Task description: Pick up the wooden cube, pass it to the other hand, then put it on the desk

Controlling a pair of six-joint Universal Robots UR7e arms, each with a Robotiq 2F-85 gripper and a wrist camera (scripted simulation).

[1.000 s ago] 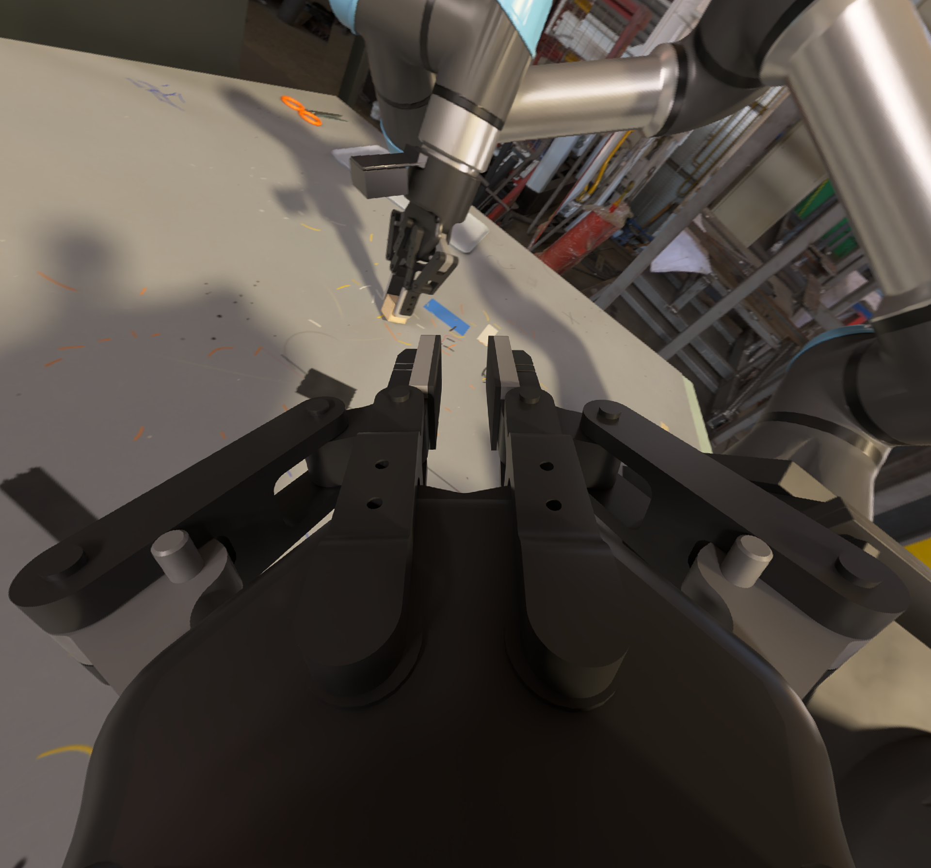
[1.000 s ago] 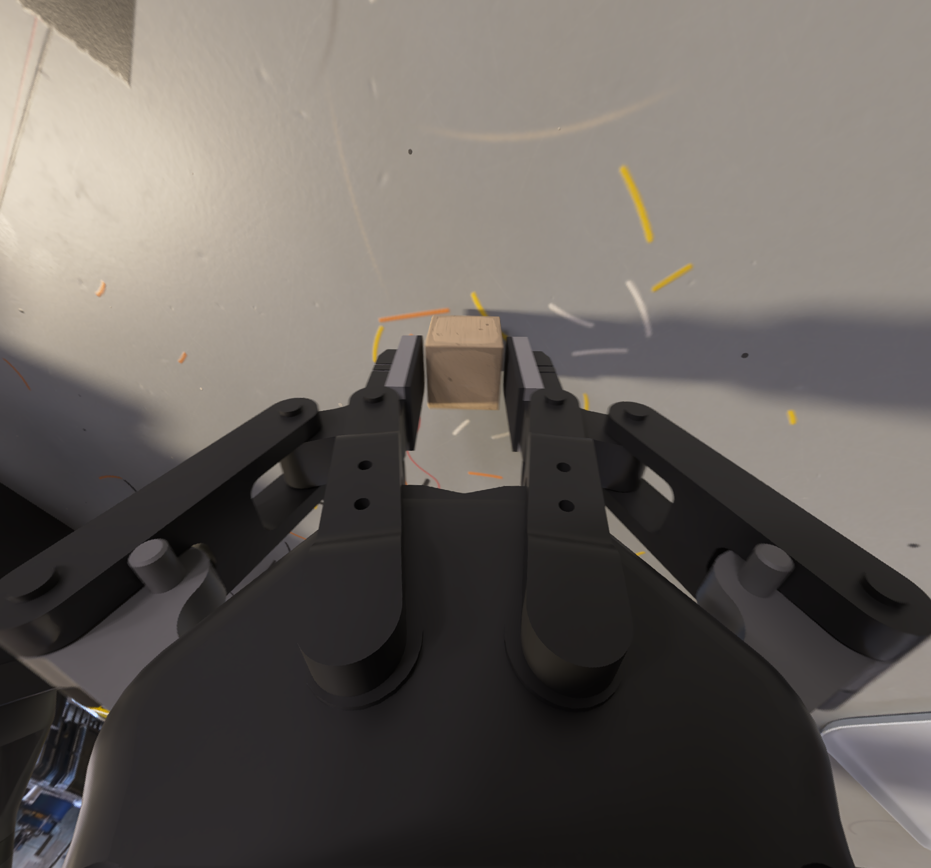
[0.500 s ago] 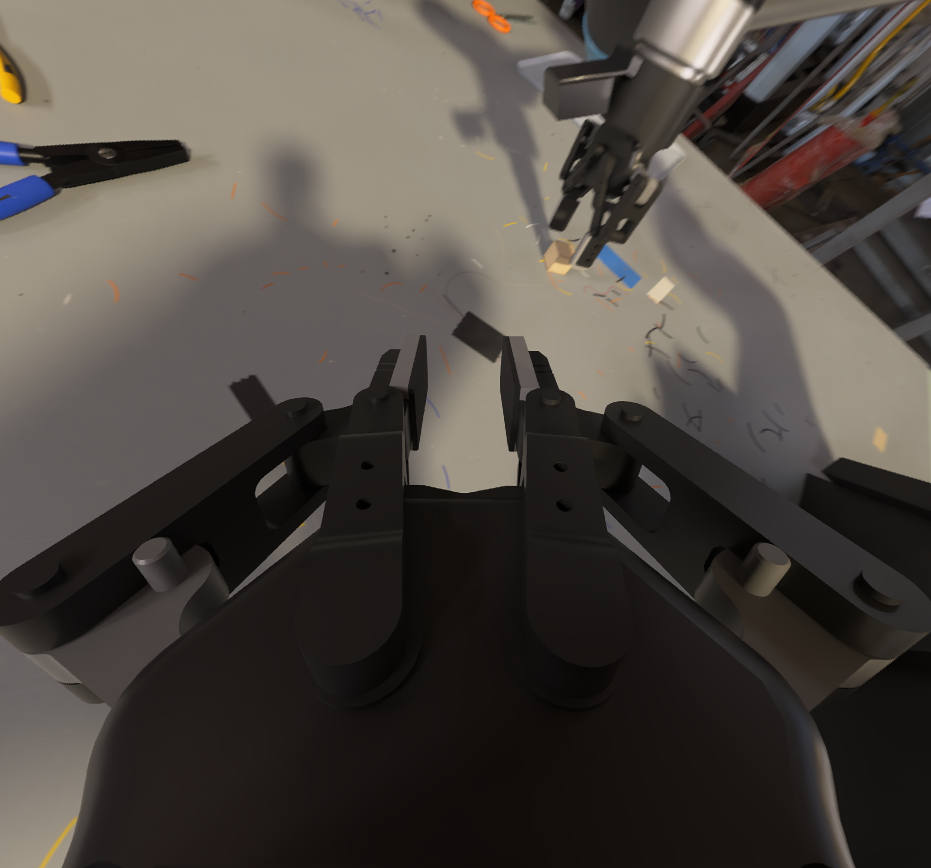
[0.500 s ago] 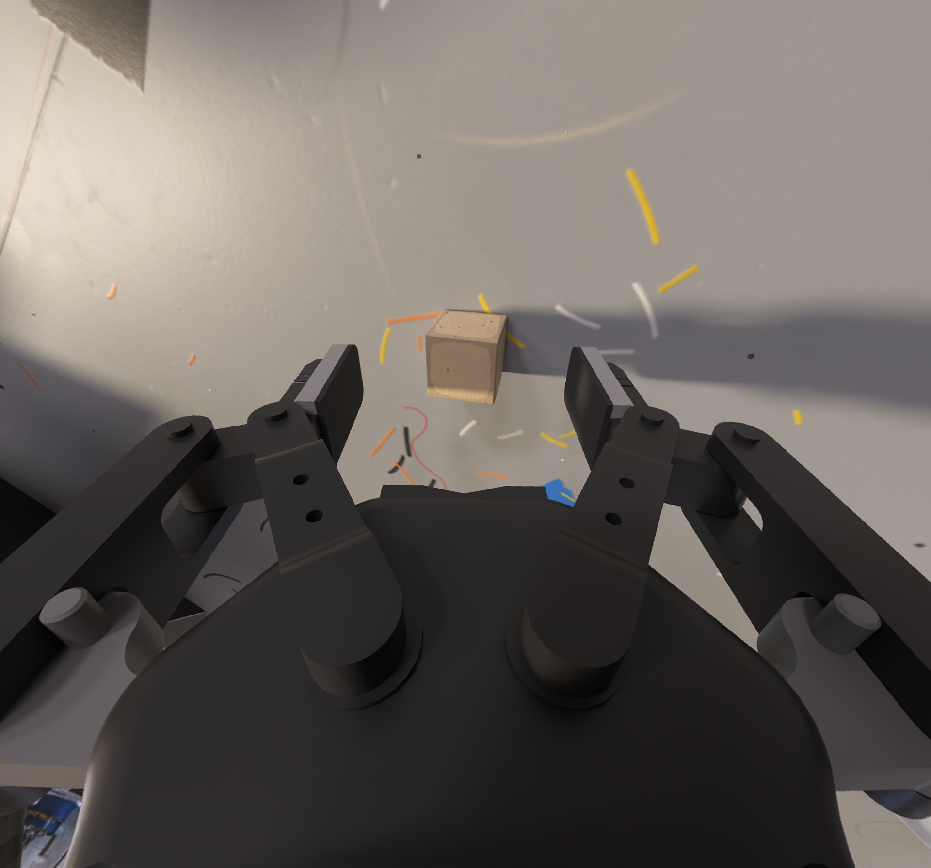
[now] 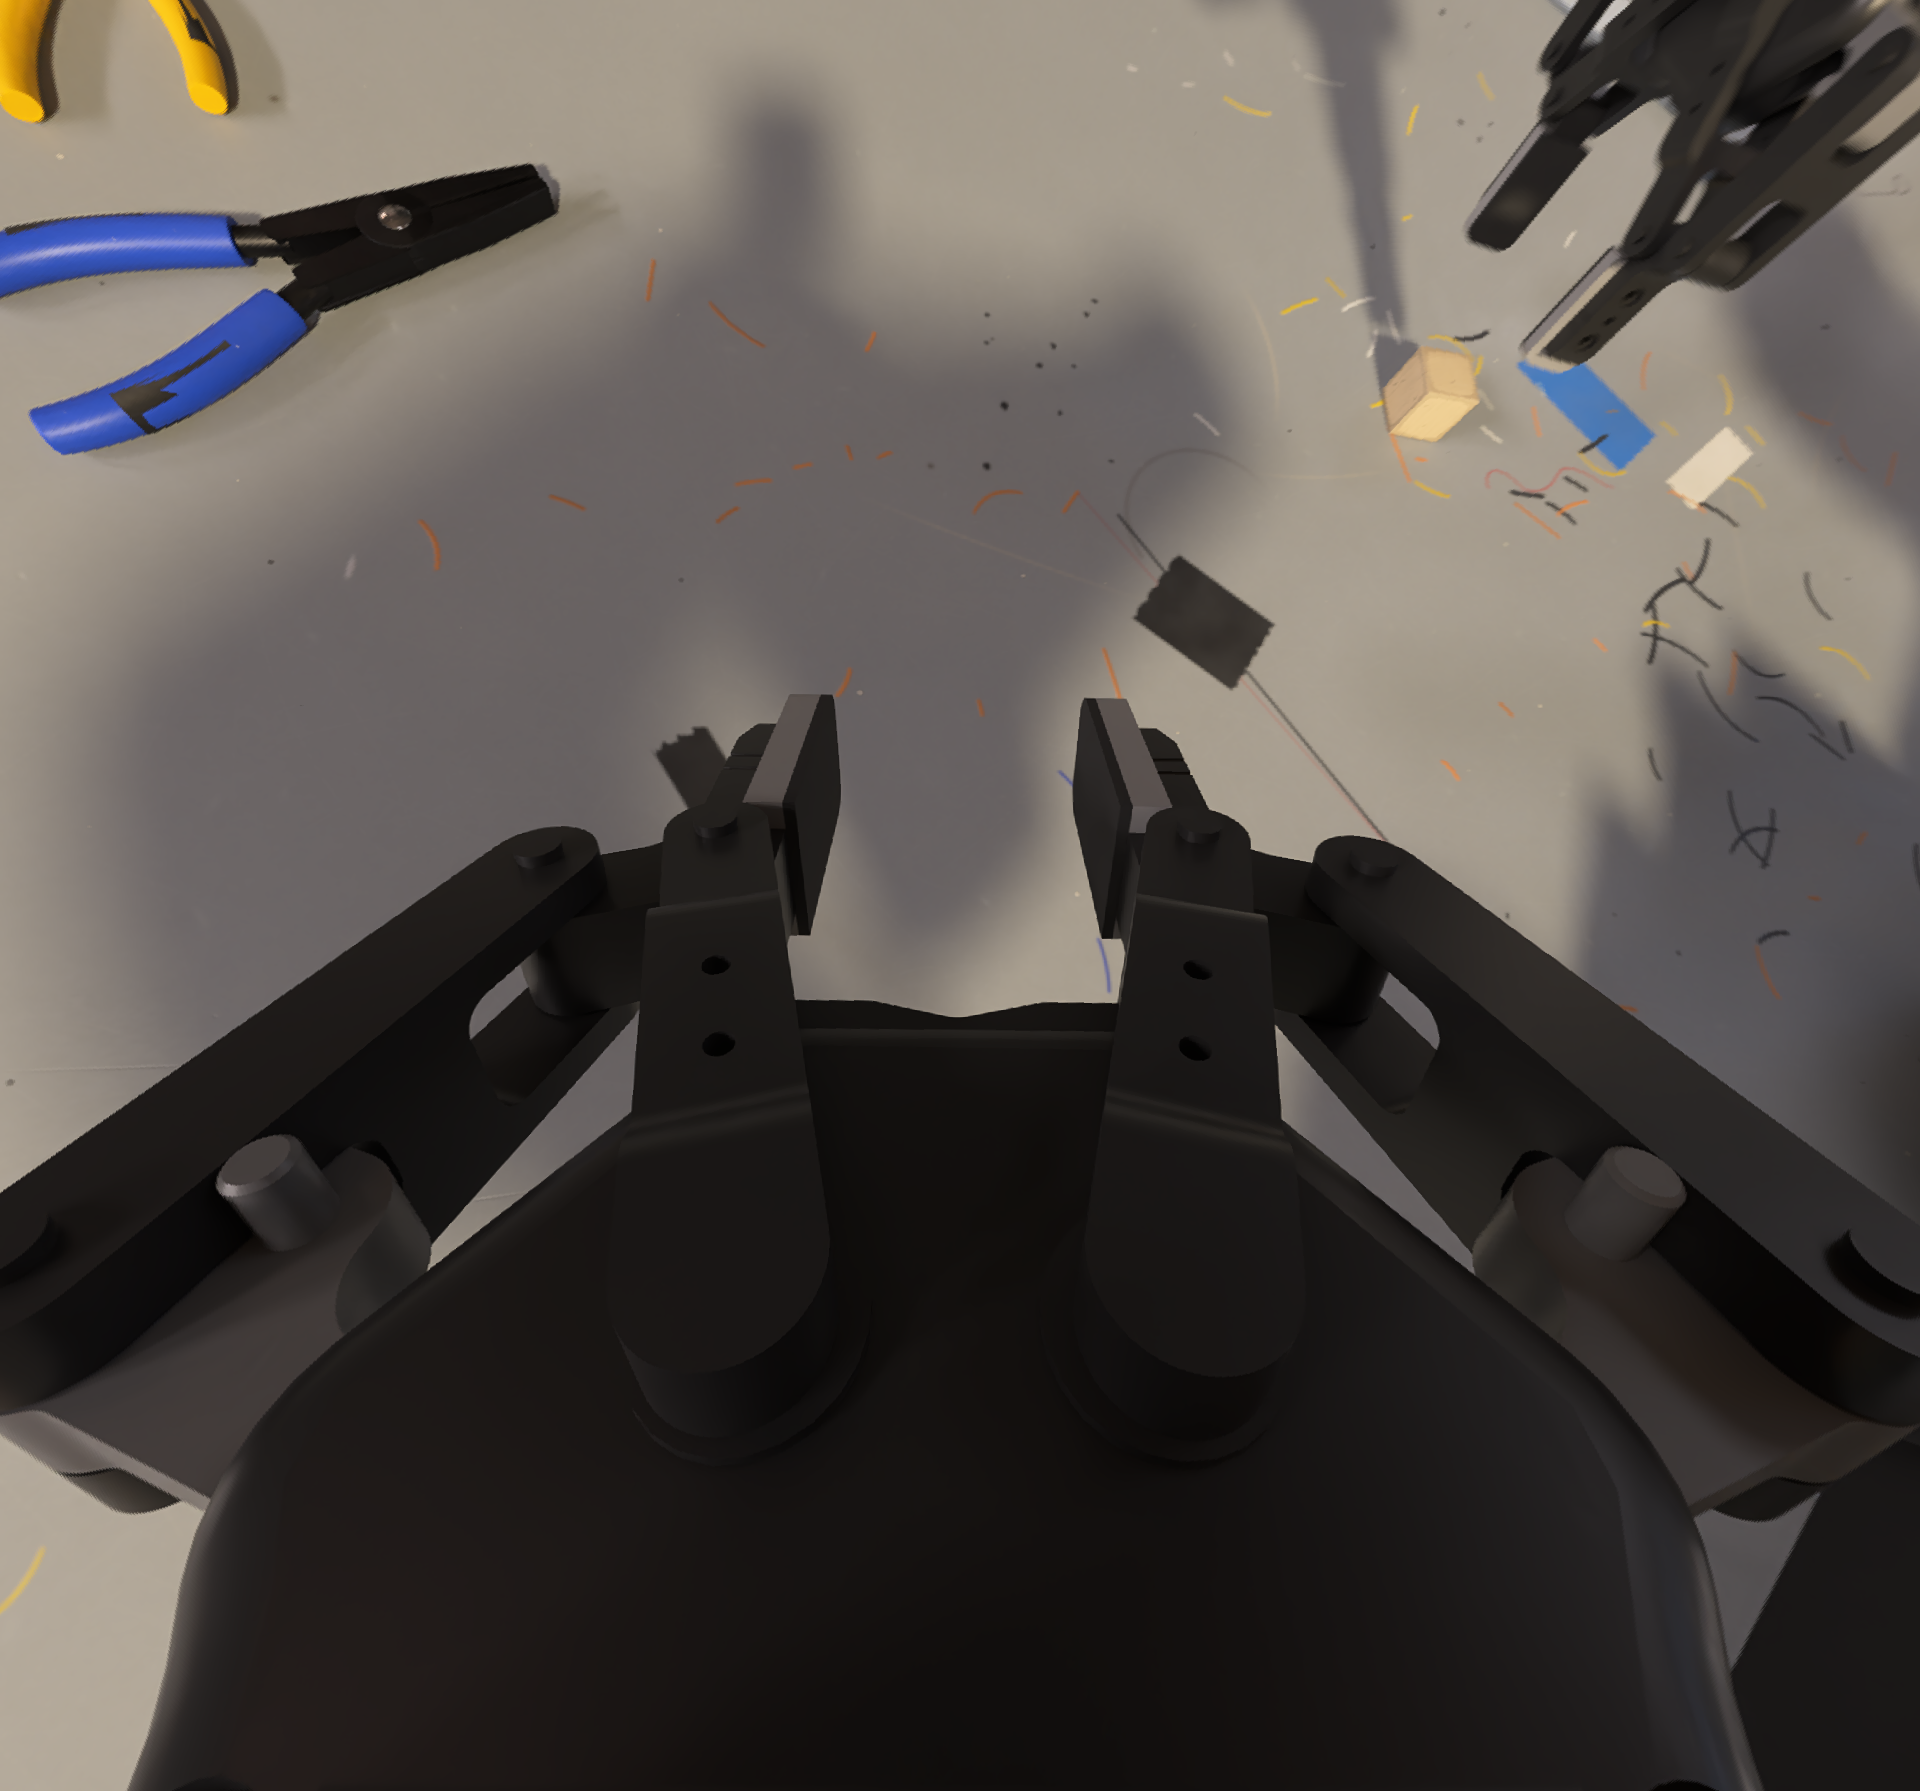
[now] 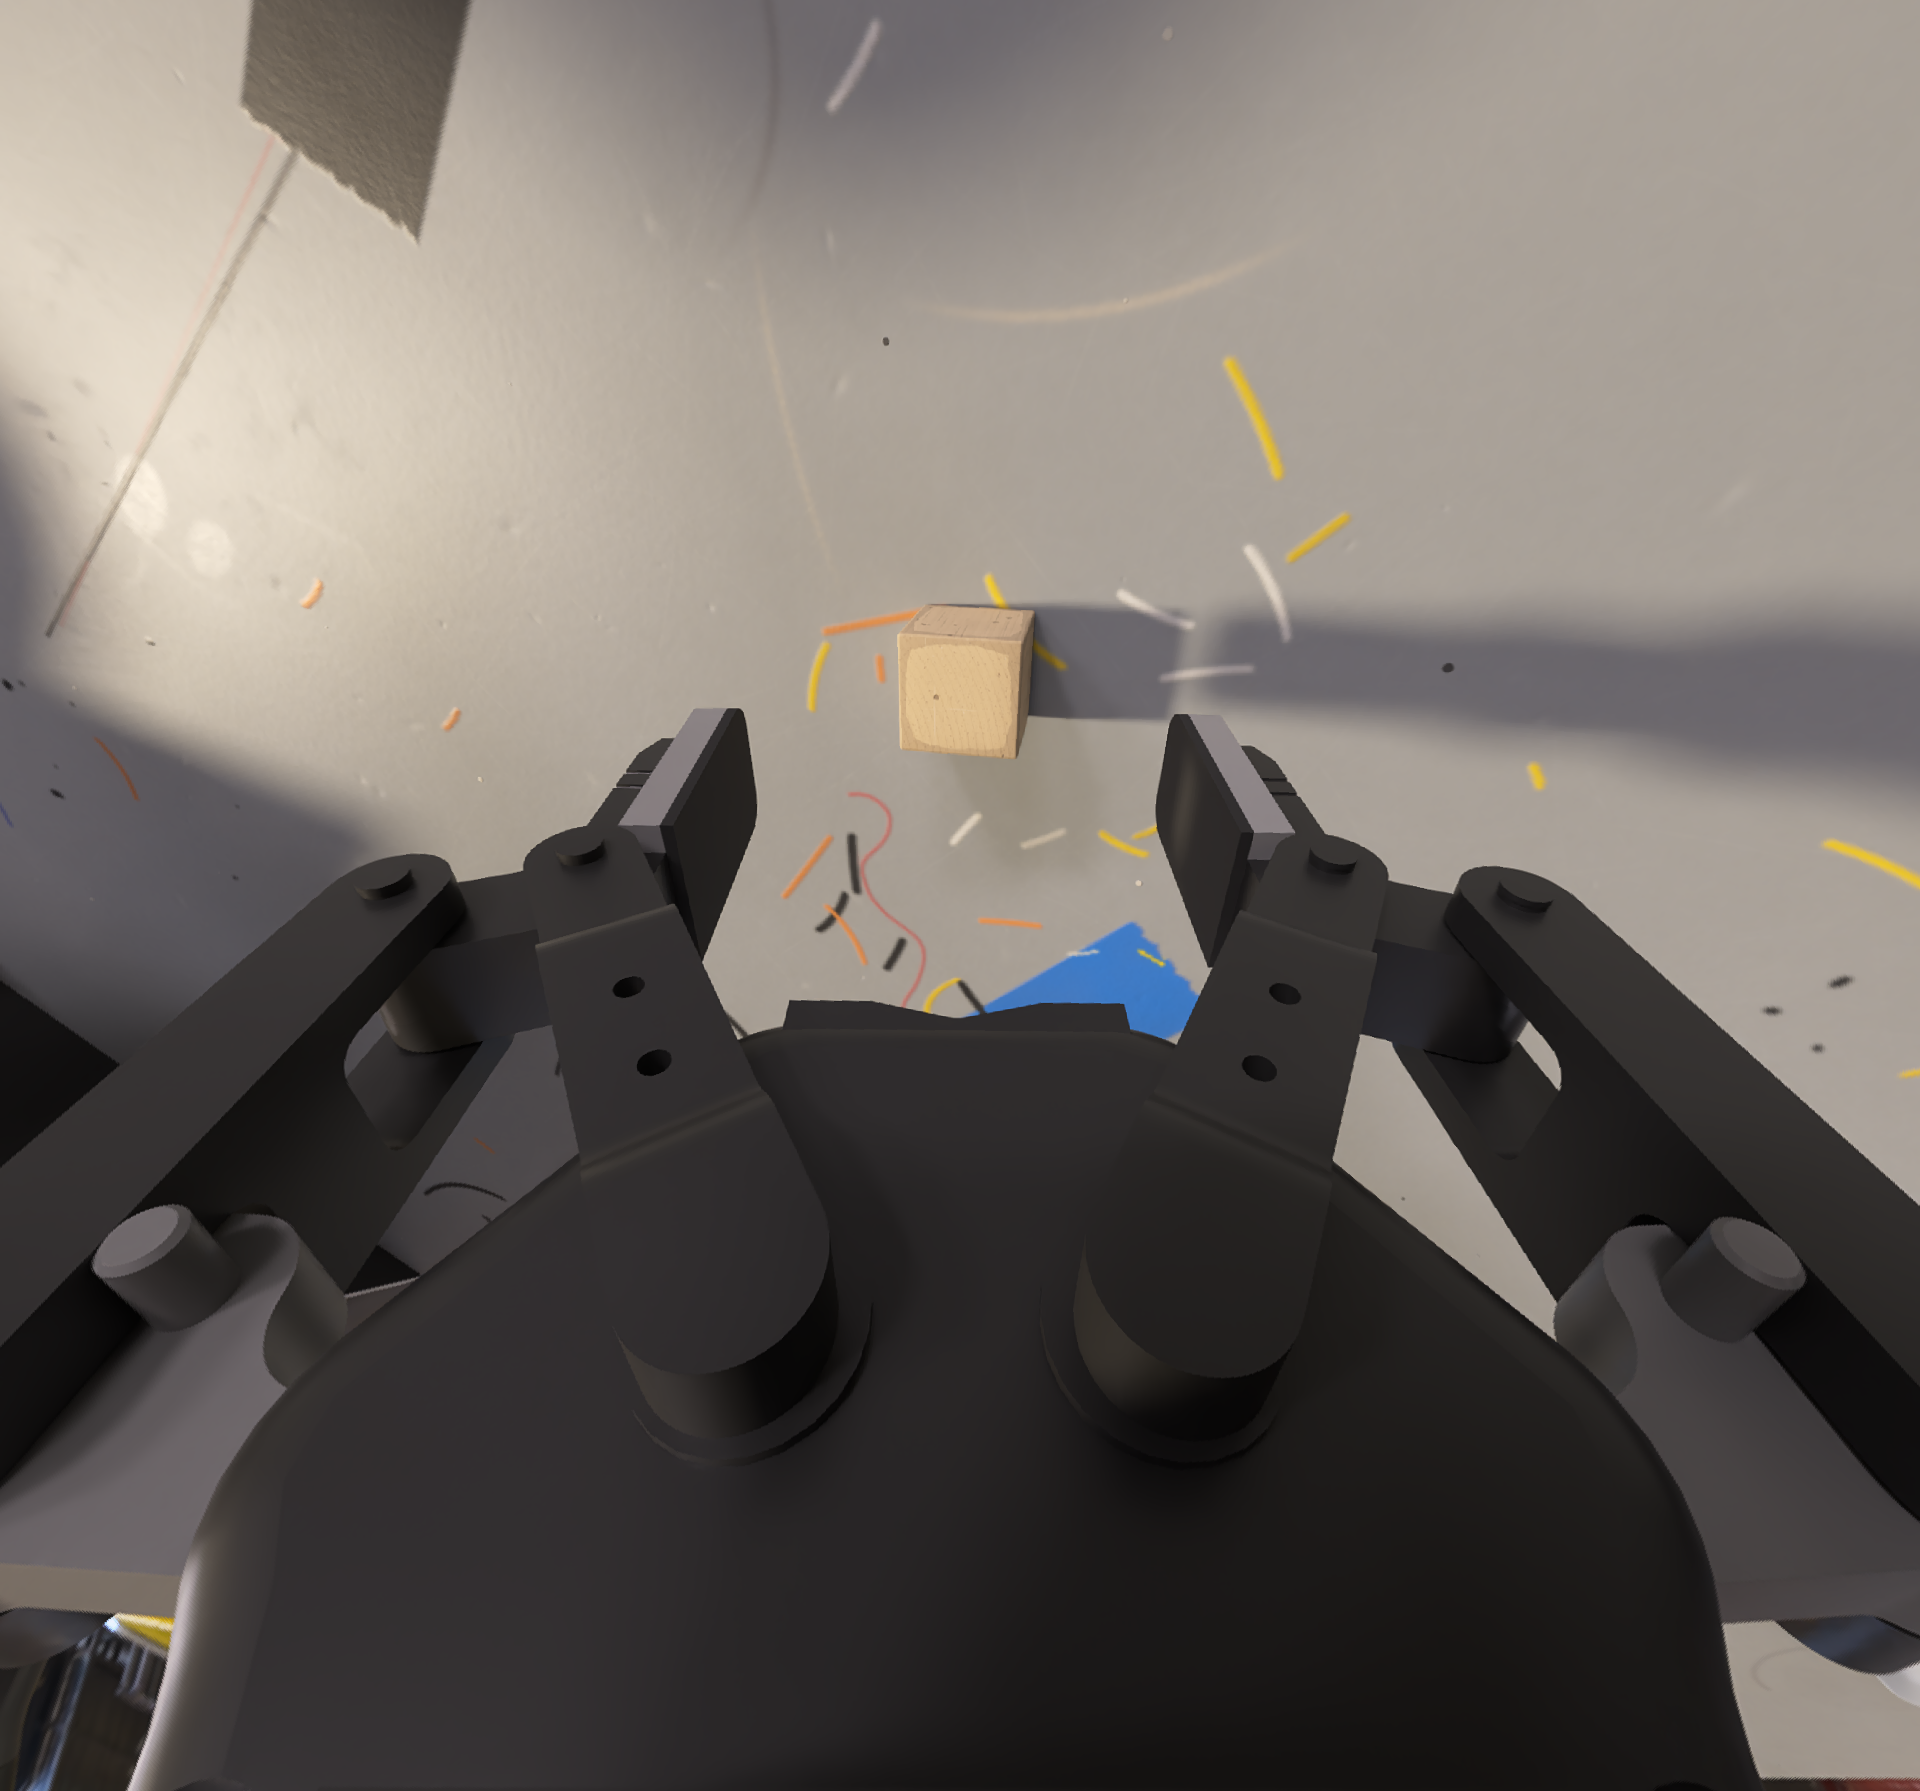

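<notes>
Small pale wooden cube (image 6: 964, 681) sits on grey desk (image 6: 1455, 183), free, just ahead of right pincer (image 6: 956, 806), jaws spread wide. Blue tape strip (image 5: 1587, 413) beside cube. Left pincer (image 5: 956, 785) well apart, part-open, holding nothing.
</notes>
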